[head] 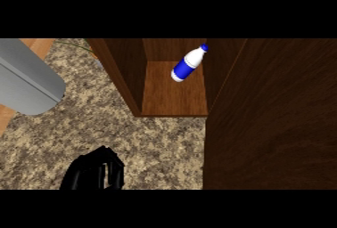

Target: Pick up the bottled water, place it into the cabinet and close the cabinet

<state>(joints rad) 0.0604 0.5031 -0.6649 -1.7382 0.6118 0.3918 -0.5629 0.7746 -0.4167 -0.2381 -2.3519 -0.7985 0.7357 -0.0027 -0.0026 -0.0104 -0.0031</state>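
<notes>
A: What does the cabinet (174, 95) hold?

B: One thing only, the bottled water (187, 65). It is a white bottle with a blue band round its middle and a blue cap. It sits inside the open compartment, toward the back right, tilted so that its cap leans up and to the right against the cabinet's inner right wall, its base down on the wooden floor of the compartment.

A: And the cabinet itself?

B: It is dark brown wood, standing on the speckled stone counter (151, 138). Its compartment is open to the view. The cabinet door (276, 120) fills the right part of the view as a broad dark panel, swung out from the opening rather than across it, so the cabinet is not closed.

A: Where are the robot's hands?

B: The left hand (95, 171) shows at the lower edge, left of centre, over the counter and well apart from the cabinet and the bottle. Its black fingers are curled in on themselves and nothing is in them. The right hand does not show at all.

A: Anything else on the counter?

B: A large grey rounded object (26, 80) lies at the upper left, partly cut off by the edge. What it is cannot be told.
</notes>
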